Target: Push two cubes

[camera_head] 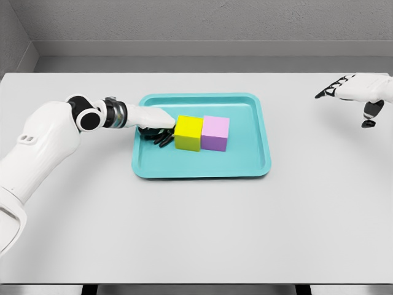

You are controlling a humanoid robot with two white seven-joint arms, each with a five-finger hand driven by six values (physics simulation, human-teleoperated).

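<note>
Tray (258, 132): teal, shallow, rounded corners, smooth, set on matte white table (196, 233) | yellow cube (188, 133): plain faces, inside tray, left of centre | pink cube (215, 133): touching yellow cube's right face | left hand (156, 126): inside tray, dark fingers extended, pressed to yellow cube's left side, nothing grasped | right hand (356, 92): well right of tray, fingers spread.

Tray (258, 141): teal, smooth, plastic-looking w/ slight sheen. Yellow cube (188, 133) & pink cube (215, 133): matt, flat-coloured, smooth. Table (196, 227): pale grey, matt, even. Left arm (43, 141): glossy white shells, black joints. Wall (202, 18): rough grey texture noted.
</note>
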